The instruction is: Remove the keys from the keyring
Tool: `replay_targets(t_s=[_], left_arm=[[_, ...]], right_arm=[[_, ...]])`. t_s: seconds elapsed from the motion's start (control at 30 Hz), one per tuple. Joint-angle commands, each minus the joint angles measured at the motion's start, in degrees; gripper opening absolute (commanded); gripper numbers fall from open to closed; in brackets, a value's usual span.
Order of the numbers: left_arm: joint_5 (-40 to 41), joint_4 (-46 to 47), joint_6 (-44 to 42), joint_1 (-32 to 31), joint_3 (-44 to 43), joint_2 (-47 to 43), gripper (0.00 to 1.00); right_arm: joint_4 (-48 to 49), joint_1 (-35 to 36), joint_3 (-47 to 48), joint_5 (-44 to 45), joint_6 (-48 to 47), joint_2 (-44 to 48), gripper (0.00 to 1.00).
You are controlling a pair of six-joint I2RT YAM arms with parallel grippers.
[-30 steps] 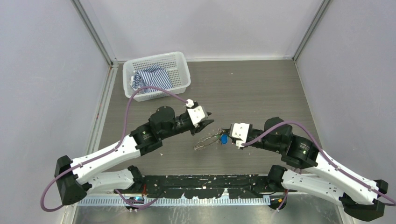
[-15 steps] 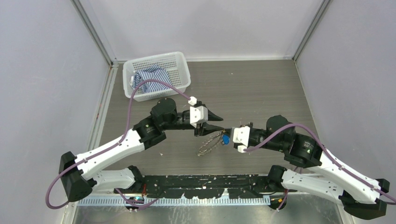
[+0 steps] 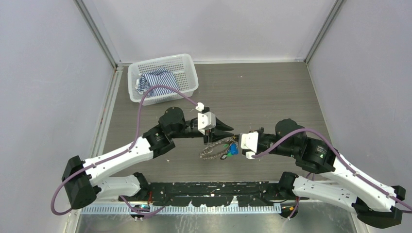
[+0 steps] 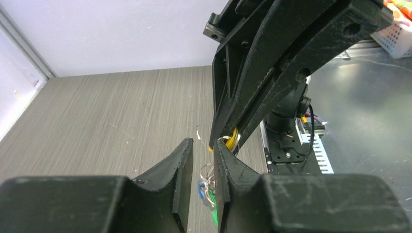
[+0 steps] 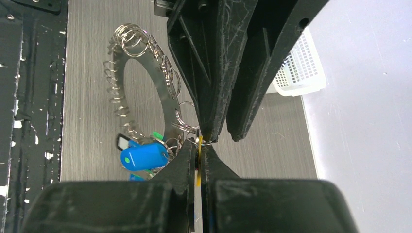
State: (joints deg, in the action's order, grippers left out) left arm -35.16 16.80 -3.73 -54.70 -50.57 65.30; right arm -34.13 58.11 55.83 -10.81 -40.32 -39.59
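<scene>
A white mesh basket point(image 3: 190, 77) sits at the far left of the grey wood-grain table point(image 3: 272, 92), with a blue-and-white striped cloth point(image 3: 158, 80) crumpled inside it.

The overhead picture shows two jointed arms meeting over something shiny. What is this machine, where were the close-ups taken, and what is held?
These are a left arm and a right arm, robot arms bolted at the near edge of the table, each ending in a two-fingered hand. The overhead picture comes from a fixed camera above and behind them. The other two come from cameras on the wrists, so each shows its own black fingers below, the other hand opposite. At the back stands a white basket holding striped cloth. Between the hands is the keyring, a flat metal ring fringed with small rings and a blue tag. The right hand is pinched shut on a yellow key tag. The left hand, fingers apart, has only one fingertip at the small rings.
</scene>
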Motion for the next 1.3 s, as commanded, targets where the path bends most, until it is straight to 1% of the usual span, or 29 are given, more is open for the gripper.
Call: replay_targets(t_s=[0.0,0.07,0.1,0.17,0.23,0.3,0.4,0.53,0.57,0.6,0.67,0.8,0.93,1.0,1.03,1.07,1.1,1.13,1.17,1.2,1.27], left_arm=[[7.92,4.34,2.19,-0.53,4.8,-3.63,0.26],[12.55,6.37,2.75,-0.5,6.41,-5.66,0.31],[13.29,5.97,2.75,-0.5,6.62,-6.26,0.34],[10.51,3.21,1.79,-0.5,6.07,-6.02,0.37],[5.64,0.7,2.3,-0.5,4.67,-4.43,0.38],[2.24,1.43,4.14,-0.52,4.13,-2.72,0.37],[3.48,3.22,6.16,-0.53,3.92,-0.97,0.26],[1.48,5.02,8.7,-0.63,3.6,-0.05,0.21],[1.34,4.6,9.04,-0.73,3.3,0.4,0.16],[0.84,3.83,9.24,-0.84,2.9,0.9,0.09],[0.47,3.24,9.48,-1.59,2.88,1.89,0.07],[2.79,-4.25,7.67,-3.79,1.13,3.47,0.03],[5.61,-8.67,7.76,-5.3,1.81,3.02,0.02],[5.91,-11.43,7.73,-5.5,1.44,2.93,0.02],[7.55,-12.84,7.69,-5.58,1.17,2.59,0.02],[11.47,-13.74,7.68,-5.55,1.09,2.11,0.03],[16.68,-14.15,7.79,-5.58,1.32,1.27,0.06],[22.04,-13.98,8.27,-5.59,1.95,0.2,0.13],[25.16,-12.9,8.51,-5.52,3.14,-1.17,0.24],[25.82,-10.08,7.46,-5.49,4.59,-2.79,0.35],[28.74,-3.88,7.05,-5.43,8.29,-6.68,0.5]], right_arm=[[11.67,0.32,4.14,-1.68,0.04,2.22,0.01],[11.09,0.3,3.98,-1.52,0.06,2.47,0.01],[11.09,0.32,3.89,-1.49,0.19,2.57,0.01],[11.6,0.3,3.56,-1.5,0.39,3.11,0.01],[12.09,0.3,3.68,-1.55,0.45,3.34,0.01],[11.65,0.3,4.47,-2.17,0.5,2.83,0.01],[10.65,0.31,5.99,-3.8,1.24,1.98,0.01],[10.98,0.28,6.27,-4.31,1.48,2.19,0.01],[10.9,0.3,6.3,-4.37,1.4,2.14,0.01],[10.89,0.34,6.38,-4.46,1.38,2.12,0.01],[11.05,0.32,6.24,-3.96,0.59,1.9,0.01],[12.03,0.27,5.99,-1.81,-0.97,1.94,0.01],[10.95,0.3,6.95,0.18,-1.99,0.68,0.01],[12.35,0.33,6.48,-0.12,-1.42,0.71,0.01],[12.99,0.3,6.22,-0.25,-0.82,0.79,0.01],[13.76,0.29,5.89,-0.19,-0.32,0.94,0.01],[14.95,0.3,5.22,0.16,0.61,1.35,0.01],[16.82,0.34,4.14,0.5,2.35,1.84,0.01],[18.61,0.34,2.87,0.68,3.57,2.27,0.01],[20.07,0.31,1.7,0.98,4.66,2.46,0.01],[20.46,0.32,0.39,2.66,5.65,2.3,0.01]])
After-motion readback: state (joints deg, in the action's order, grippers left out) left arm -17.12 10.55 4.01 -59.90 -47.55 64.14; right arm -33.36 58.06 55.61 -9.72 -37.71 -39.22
